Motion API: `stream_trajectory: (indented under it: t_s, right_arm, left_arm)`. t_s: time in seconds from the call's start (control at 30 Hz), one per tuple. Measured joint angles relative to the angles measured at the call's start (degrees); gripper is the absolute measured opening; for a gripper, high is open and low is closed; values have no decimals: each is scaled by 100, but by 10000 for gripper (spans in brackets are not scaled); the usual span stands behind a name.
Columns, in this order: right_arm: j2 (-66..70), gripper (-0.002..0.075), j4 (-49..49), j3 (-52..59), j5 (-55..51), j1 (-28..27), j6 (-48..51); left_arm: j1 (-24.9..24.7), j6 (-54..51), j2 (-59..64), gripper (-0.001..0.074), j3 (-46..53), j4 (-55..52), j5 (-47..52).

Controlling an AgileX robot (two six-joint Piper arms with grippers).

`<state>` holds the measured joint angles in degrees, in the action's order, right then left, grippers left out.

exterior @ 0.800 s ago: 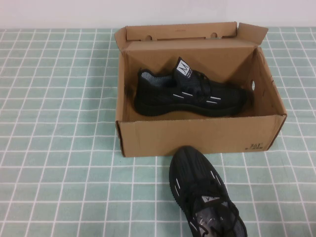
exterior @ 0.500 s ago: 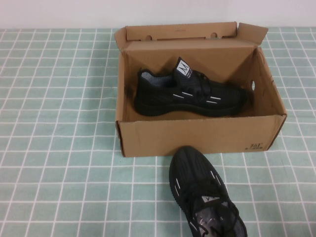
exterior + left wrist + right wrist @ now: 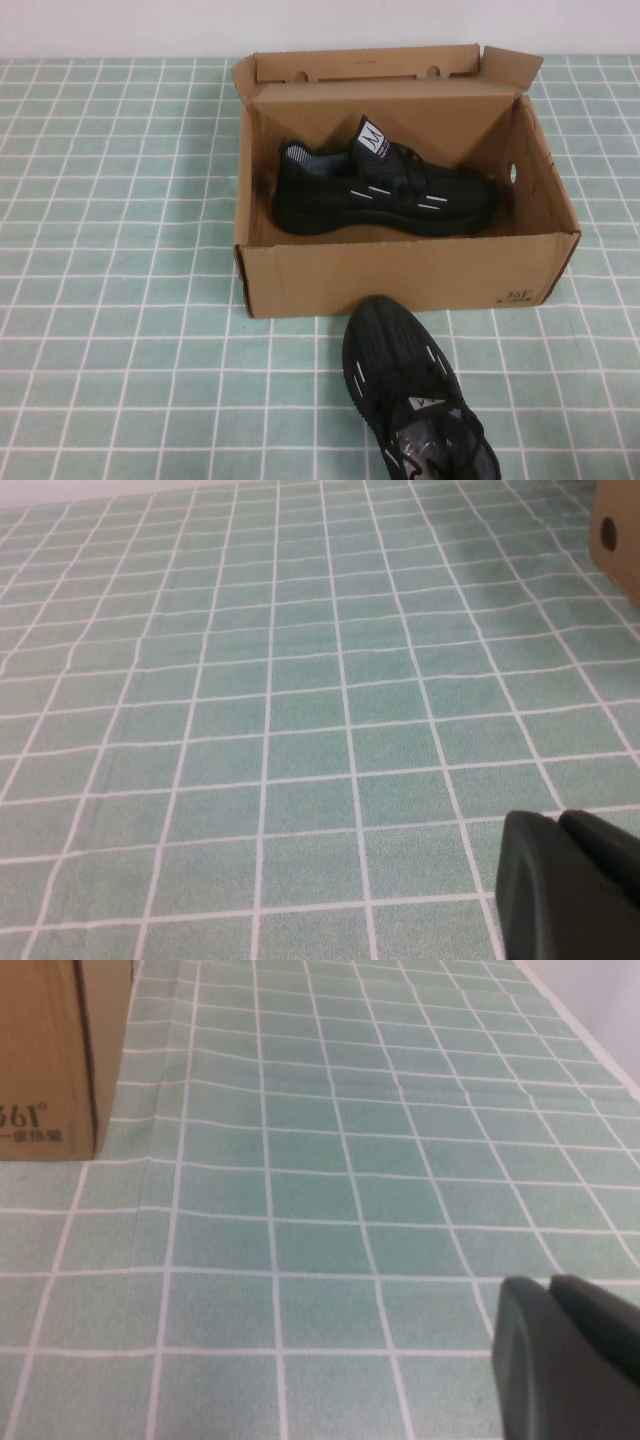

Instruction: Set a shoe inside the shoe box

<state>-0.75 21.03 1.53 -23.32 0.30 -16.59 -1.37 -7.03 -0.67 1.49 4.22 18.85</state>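
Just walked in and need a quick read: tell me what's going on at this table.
Nothing is being handled right now. One shoe already lies inside the open shoe box; its twin sits on the checked tablecloth in front of the box. The left claw and right claw hover over bare cloth, each off to its own side, holding nothing.

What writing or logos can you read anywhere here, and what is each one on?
"361°": black print on the shoe box front corner; the small line beneath is too blurred to read.
"M"-like mark: white tongue label of the shoe in the box.
Tongue label of the shoe on the table: too small to read.
Left gripper and right gripper: no text.
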Motion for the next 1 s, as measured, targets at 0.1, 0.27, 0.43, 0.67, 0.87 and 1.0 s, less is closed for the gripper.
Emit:
stream_trajectory:
  t_s: [0.1, 0.27, 0.43, 0.67, 0.87, 1.0]
  right_arm:
    - [0, -8, 0, 0, 0, 0, 0]
    - [0, -8, 0, 0, 57, 0, 0]
    - [0, -8, 0, 0, 420, 0, 0]
    - [0, -8, 12, 0, 1772, 0, 0]
    - [0, -8, 34, 0, 2615, 0, 0]
    - [0, -8, 44, 0, 2615, 0, 0]
  left_arm:
    - [0, 2, 0, -4, 0, 0, 0]
    - [0, 2, 0, -4, 0, 0, -56]
    - [0, 199, 0, -4, 0, 8, -336]
    - [0, 1452, 0, -4, 0, 21, -1846]
    - [0, 1843, 0, -4, 0, 11, -3087]
    - [0, 1875, 0, -4, 0, -33, -3111]
